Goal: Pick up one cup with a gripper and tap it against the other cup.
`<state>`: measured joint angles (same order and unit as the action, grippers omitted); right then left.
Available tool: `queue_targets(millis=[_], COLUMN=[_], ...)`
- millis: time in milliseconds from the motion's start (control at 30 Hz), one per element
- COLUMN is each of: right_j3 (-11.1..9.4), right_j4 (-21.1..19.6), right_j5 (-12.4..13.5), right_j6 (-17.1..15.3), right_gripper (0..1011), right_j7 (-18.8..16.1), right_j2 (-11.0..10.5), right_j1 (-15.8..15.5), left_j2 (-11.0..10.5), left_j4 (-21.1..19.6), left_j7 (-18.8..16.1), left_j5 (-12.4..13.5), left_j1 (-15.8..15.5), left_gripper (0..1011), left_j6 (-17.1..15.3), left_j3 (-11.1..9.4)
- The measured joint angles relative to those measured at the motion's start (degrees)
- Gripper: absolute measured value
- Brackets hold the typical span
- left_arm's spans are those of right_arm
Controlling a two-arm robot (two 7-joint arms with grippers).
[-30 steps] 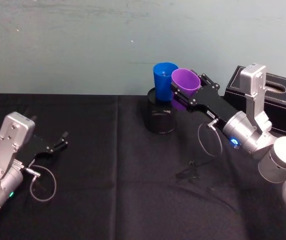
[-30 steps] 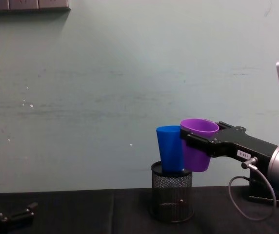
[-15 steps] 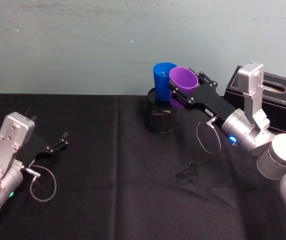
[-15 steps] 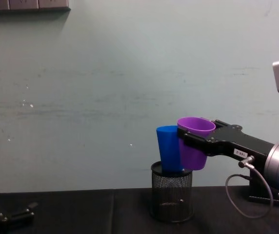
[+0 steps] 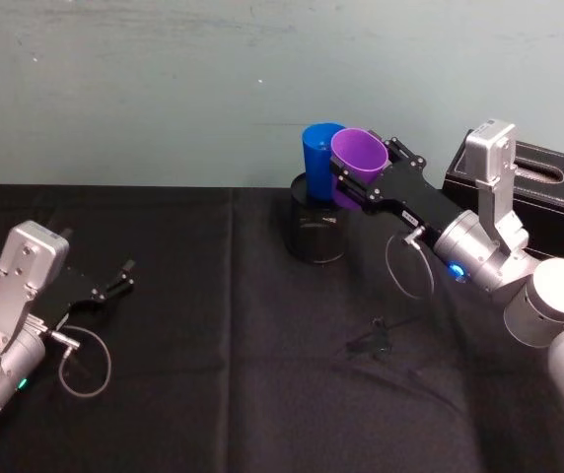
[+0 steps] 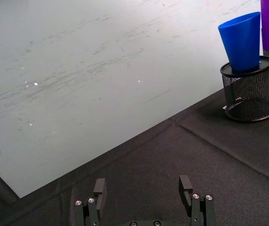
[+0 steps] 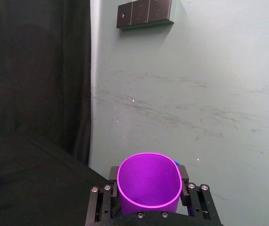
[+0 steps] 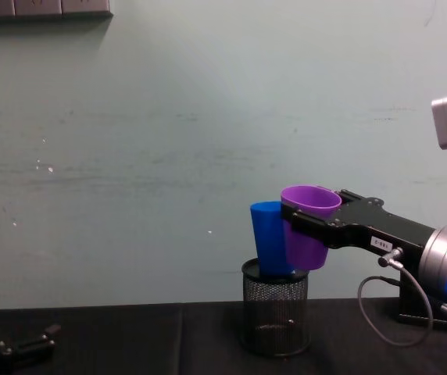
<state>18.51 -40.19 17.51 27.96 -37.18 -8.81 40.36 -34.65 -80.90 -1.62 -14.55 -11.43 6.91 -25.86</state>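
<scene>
Right gripper: your right gripper (image 5: 367, 170) (image 7: 148, 201) (image 8: 311, 227) is closed around the purple cup, with one black finger on each side of its wall, a little below the rim. It is held in the air over the far middle of the table.
Purple cup: the purple cup (image 5: 360, 156) (image 7: 148, 181) (image 8: 302, 255) is lifted, mouth up and tipped slightly. From the chest view its side appears to touch the upper side of the blue cup, with the two rims side by side.
Blue cup: the blue cup (image 5: 316, 150) (image 6: 241, 41) (image 8: 268, 238) stands mouth up with its base on top of the black mesh pen holder, to the left of the purple cup.
Pen holder: the black mesh pen holder (image 5: 317, 236) (image 6: 248, 95) (image 8: 275, 317) sits on the black tablecloth (image 5: 213, 355) near the wall.
Right arm: the black arm with a small white label and silver wrist reaches in from your right.
Left gripper: your left gripper (image 5: 122, 276) (image 6: 142, 189) is low over the cloth on the left, well apart from the cups, with its fingers spread and nothing between them.
</scene>
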Motion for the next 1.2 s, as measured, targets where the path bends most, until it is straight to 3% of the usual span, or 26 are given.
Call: queue_targets(millis=[700,900,1200], right_j3=[-0.44,-0.71,-0.67], right_j4=[5.74,5.33,0.9], right_j5=[-0.58,-0.57,-0.57], right_j6=[2.12,1.79,-1.61], right_gripper=[724,724,724], right_j7=[-1.57,-1.96,-1.18], right_j2=[1.37,1.37,0.22], right_j1=[3.29,3.11,0.85], left_j2=[0.0,0.0,0.0], left_j4=[0.0,0.0,0.0], left_j7=[0.0,0.0,0.0], left_j5=[0.0,0.0,0.0], left_j1=[0.0,0.0,0.0], left_gripper=[1011,1011,1011], left_j6=[0.0,0.0,0.0], left_j3=[0.0,0.0,0.0])
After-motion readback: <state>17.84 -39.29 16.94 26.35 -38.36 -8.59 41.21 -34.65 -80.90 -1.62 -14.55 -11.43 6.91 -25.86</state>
